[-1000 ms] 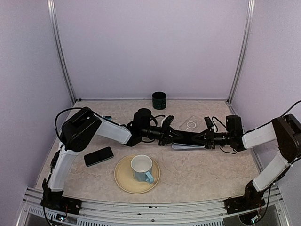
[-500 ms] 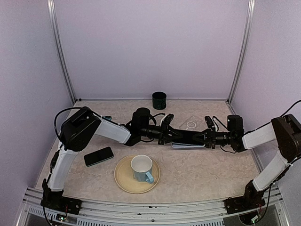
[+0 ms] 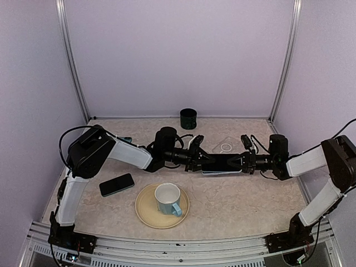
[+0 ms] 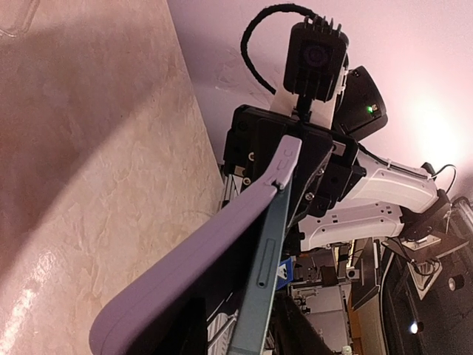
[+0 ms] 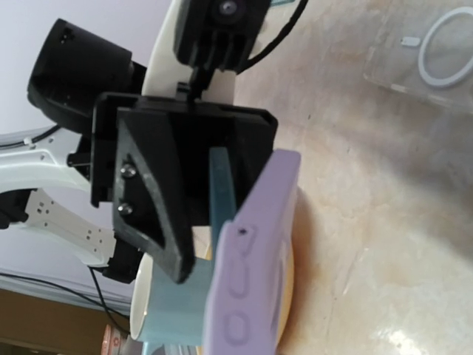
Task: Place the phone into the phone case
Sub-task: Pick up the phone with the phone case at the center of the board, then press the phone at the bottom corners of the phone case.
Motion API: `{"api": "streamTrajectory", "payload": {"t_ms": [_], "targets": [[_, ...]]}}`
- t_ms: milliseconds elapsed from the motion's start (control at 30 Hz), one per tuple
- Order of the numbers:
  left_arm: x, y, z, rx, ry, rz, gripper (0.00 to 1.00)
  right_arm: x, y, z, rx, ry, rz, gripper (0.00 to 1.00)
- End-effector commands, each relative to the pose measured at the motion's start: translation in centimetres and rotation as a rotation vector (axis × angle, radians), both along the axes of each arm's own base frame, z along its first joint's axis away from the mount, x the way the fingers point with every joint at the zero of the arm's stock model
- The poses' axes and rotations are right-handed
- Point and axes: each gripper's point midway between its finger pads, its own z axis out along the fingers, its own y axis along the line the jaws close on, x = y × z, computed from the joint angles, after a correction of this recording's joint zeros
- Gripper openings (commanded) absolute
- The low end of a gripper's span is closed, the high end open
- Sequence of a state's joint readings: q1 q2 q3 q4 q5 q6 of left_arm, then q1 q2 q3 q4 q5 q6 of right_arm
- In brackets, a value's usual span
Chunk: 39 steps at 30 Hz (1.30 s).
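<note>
Raised just behind the plate [image 3: 146, 214], the phone [image 4: 263, 279] seems only partly seated in the phone case [image 4: 194, 272]; pressing it home remains. The right end effector [image 3: 234, 162] clamps the phone case; the left end effector [image 3: 202, 161] cannot be judged.

The left gripper [image 3: 201, 162] and the right gripper [image 3: 238, 162] meet above the table [image 3: 250, 194], with a dark phone [image 3: 221, 163] between them. The right one is closed on it. A clear case [image 3: 225, 147] lies just behind. A mug [image 3: 167, 197] stands on a plate [image 3: 146, 211].

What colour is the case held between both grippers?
The case is pale lilac; the right wrist view shows it best.
</note>
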State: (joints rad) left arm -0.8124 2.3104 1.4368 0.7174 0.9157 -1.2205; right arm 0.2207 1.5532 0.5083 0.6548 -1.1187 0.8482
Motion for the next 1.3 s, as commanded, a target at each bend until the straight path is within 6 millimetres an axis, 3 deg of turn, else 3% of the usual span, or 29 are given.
{"api": "streamTrajectory", "payload": {"t_ms": [0,500,767,1000,1267], "targets": [[0.7,0.9,3.0,-0.035,-0.057,0.023,0.34,-0.4,0.0,1.3,0.021,-0.062,0.020,0.00],[2.8,3.5,2.4,0.074,-0.147,0.099,0.53,-0.4,-0.2,2.5,0.029,-0.087,0.017,0.00],[3.4,4.9,2.0,0.167,-0.249,0.127,0.61,-1.0,-0.1,4.4,0.054,-0.154,0.046,0.00],[2.4,5.0,3.4,0.113,-0.287,0.094,0.68,-2.2,-0.1,6.9,0.092,-0.250,0.086,0.00],[0.1,4.8,7.3,-0.043,-0.330,0.013,0.71,-3.3,0.6,7.9,0.093,-0.320,0.134,0.00]]}}
